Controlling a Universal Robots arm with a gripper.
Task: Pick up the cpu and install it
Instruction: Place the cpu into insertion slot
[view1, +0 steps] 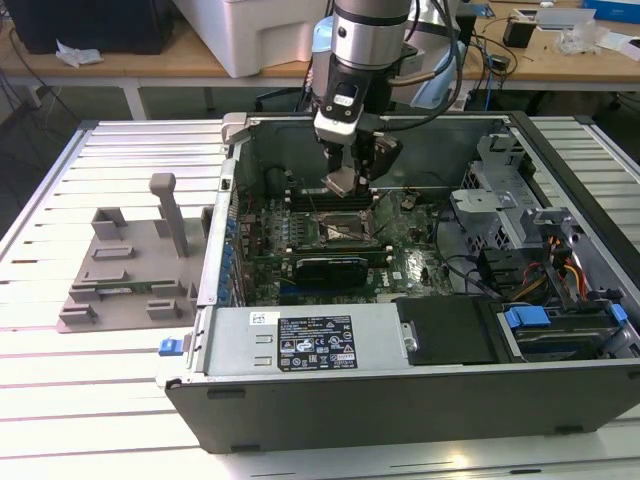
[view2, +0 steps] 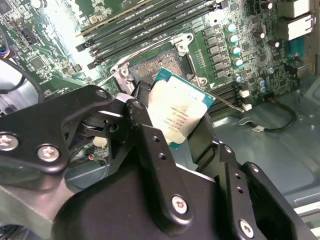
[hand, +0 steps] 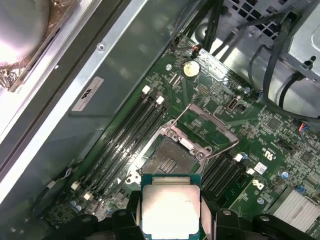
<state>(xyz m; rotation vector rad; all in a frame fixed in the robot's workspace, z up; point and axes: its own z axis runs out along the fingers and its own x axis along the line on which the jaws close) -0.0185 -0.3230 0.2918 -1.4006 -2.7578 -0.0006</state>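
Slatted table (view1: 100, 400) under open case (view1: 400, 405), desks (view1: 150, 62) behind; grey tray (view1: 110, 280) beside case in the exterior view; in the first wrist view, gripper (hand: 170, 220) jaws pinching cpu (hand: 170, 205) over socket (hand: 167, 160)

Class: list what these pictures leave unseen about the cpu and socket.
- One cpu edge: first wrist view, cut off by the frame.
- Part of the socket: second wrist view, behind the cpu and tool.
- The cpu's underside: both wrist views, faces away.

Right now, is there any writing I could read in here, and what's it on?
No text reads clearly.
cpu top plate: fine print, too small.
white label on the power supply: blurred.
sticker on the case wall: blurred.
motherboard: tiny markings, unreadable.
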